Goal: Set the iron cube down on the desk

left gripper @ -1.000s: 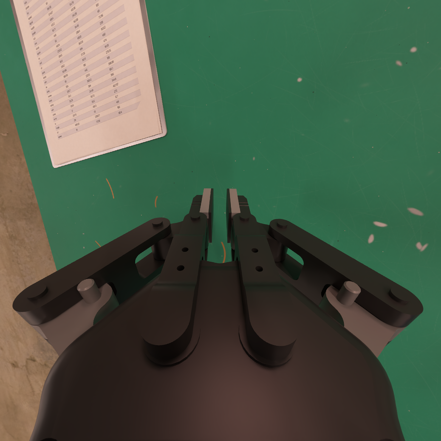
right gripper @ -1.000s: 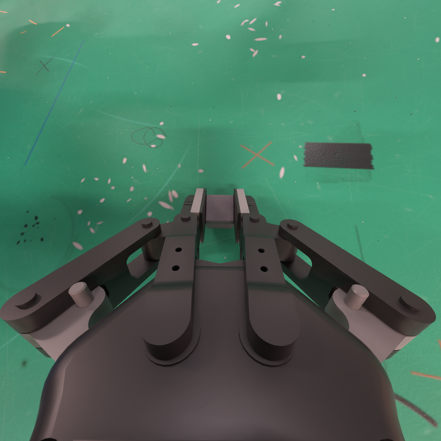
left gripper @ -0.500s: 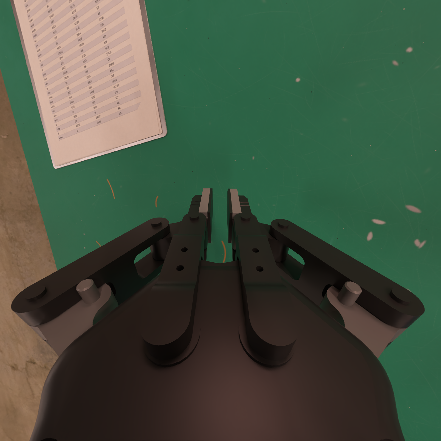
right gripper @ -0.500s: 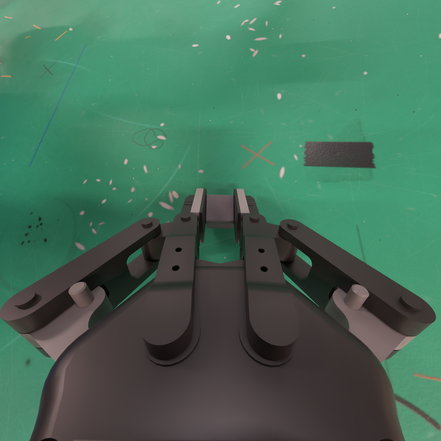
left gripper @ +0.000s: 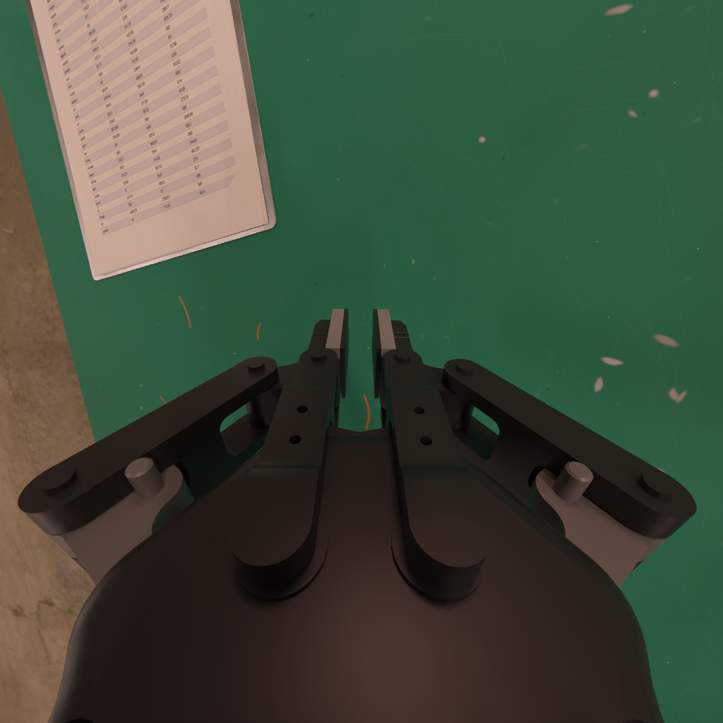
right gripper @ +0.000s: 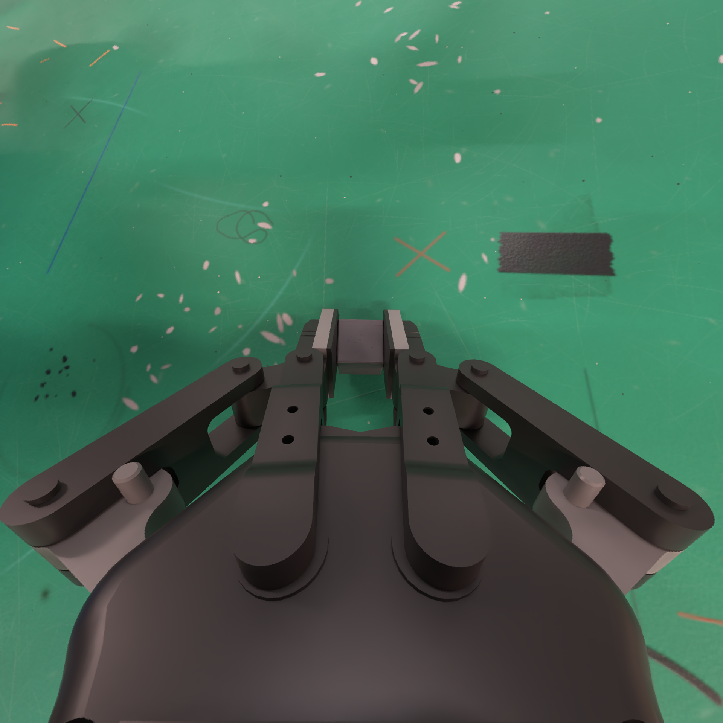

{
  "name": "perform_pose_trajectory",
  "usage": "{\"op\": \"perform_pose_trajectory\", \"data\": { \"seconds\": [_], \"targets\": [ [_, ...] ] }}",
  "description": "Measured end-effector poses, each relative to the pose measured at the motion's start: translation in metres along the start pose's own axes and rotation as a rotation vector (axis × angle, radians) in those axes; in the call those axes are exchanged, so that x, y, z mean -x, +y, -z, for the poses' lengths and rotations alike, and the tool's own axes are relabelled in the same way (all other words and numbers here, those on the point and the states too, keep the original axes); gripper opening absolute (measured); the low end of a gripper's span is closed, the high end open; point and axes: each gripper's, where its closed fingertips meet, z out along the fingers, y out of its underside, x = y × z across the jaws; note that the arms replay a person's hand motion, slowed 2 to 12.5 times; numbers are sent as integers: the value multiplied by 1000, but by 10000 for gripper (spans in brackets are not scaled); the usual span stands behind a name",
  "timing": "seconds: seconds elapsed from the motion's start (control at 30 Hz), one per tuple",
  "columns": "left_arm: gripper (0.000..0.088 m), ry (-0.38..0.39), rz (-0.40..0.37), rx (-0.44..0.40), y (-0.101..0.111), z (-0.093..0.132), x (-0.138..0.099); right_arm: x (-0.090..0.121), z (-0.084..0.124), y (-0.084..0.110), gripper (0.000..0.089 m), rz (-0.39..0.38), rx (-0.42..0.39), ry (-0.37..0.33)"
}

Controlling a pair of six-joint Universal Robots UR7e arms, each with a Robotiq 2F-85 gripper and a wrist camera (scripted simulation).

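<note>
so the right gripper [right gripper: 360,332] is clamping the iron cube [right gripper: 360,341] between its two fingertips, a small grey block sitting right at the tips, and it's hanging over the green desk [right gripper: 391,176] with a soft shadow underneath, so i'm guessing the cube isn't touching down yet. out past it there's a tan cross mark [right gripper: 421,254], a strip of black tape [right gripper: 555,254] to the right of that, a pencil scribble [right gripper: 242,227] off to the left and pale flecks scattered all over. the left gripper [left gripper: 360,328] is holding nothing, its fingers sitting close together with just a thin slit between them, parked near the desk edge with a printed sheet in a sleeve [left gripper: 156,129] up to its left. progress wise: the cube is picked and carried, what's left is lowering, letting go and backing off. compared with a second ago the right view is barely changing, the marks on the far left are sliding down a touch, so it's creeping rather than moving much. left view is drifting only slightly too.
</note>
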Motion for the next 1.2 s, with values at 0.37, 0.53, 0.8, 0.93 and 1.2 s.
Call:
{"op": "perform_pose_trajectory", "data": {
  "seconds": [0.37, 0.53, 0.8, 0.93, 1.2],
  "targets": [
    [113, 1, -7, -14, -1, 4, -1, 0, 0, 0, 201, 17, 2, 15],
    [114, 1, -12, -16, -1, 6, -1, 0, 0, 0, 201, 23, 3, 20],
    [118, 2, -17, -18, -1, 8, -1, 0, 0, 0, 201, 27, 3, 24],
    [122, 2, -19, -19, -1, 9, -1, 0, 0, 0, 201, 28, 3, 25],
    [122, 0, -24, -27, -2, 12, -1, 0, -1, 0, 201, 33, 4, 29]
  ]
}}
